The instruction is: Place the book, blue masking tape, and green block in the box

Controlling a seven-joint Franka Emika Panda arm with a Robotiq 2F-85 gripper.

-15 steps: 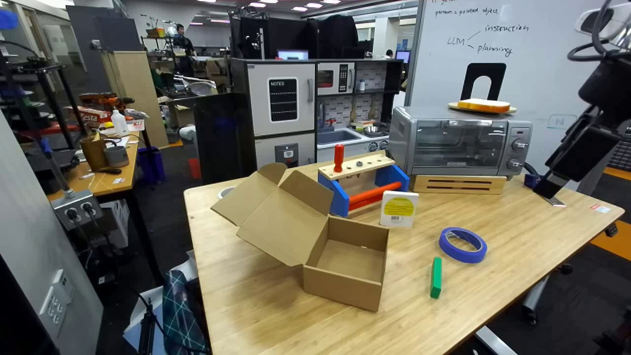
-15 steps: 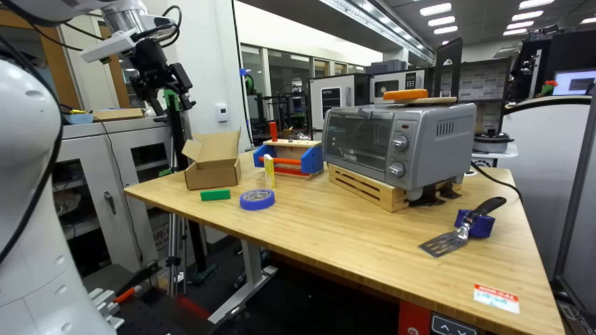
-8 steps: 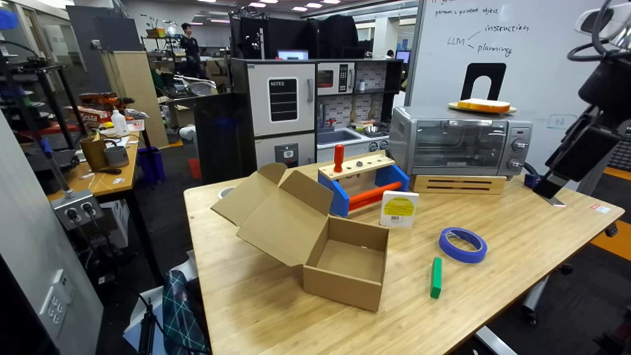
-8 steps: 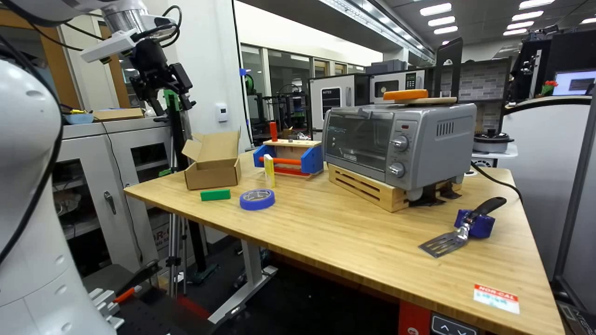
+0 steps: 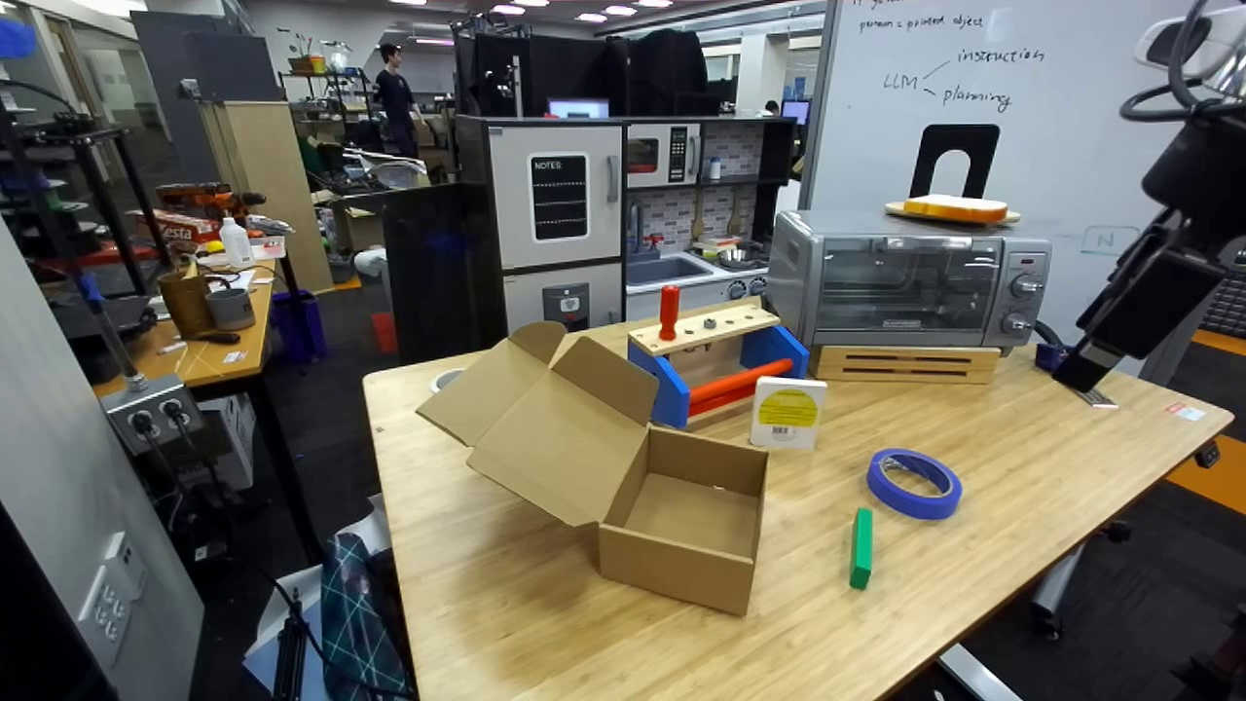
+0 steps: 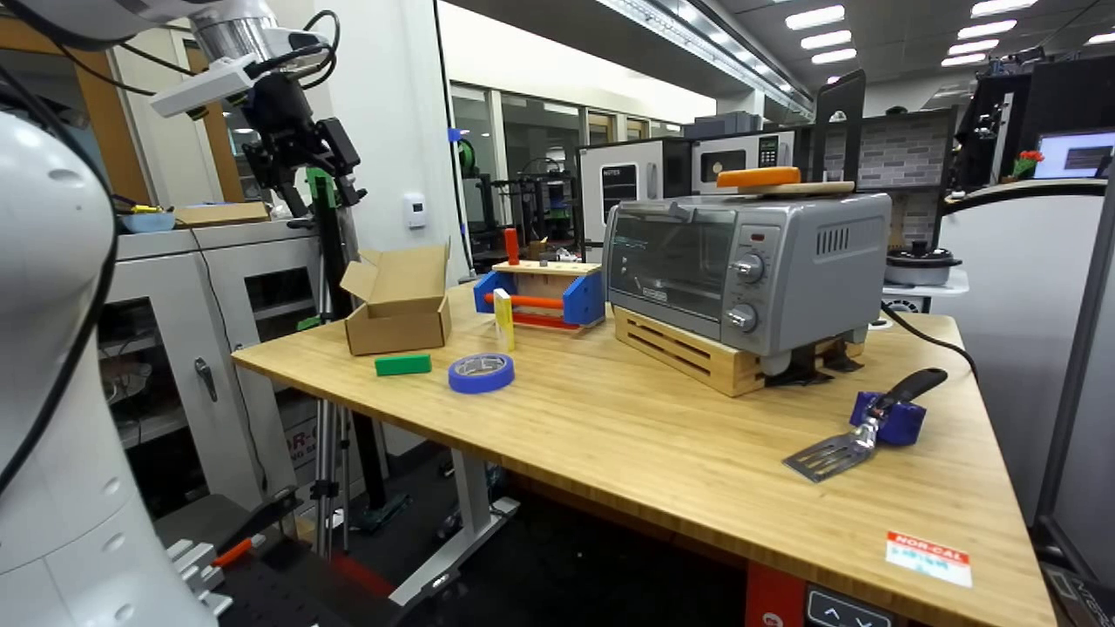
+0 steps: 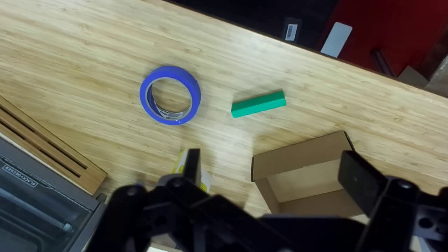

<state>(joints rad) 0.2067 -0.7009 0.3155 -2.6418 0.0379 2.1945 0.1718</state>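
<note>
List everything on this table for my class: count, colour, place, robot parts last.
box: 1, brown, open on table
green block: 1, green, near box
masking tape: 1, blue, near green block
stand: 1, tan, on table
oven: 1, grey, on stand
plate: 1, tan, on oven
panel: 1, black, behind plate
bread slice: 1, white and orange, on plate
toolbox: 1, red and blue, near oven
book: 1, yellow and white, upright before toolbox
blue object: 1, blue, on table
spatula: 1, black and silver, over blue object
sticker: 1, red and white, on table
round item: 1, white, partly behind box
arm: 1, white, beside table
gripper: 1, black, on arm, open
</note>
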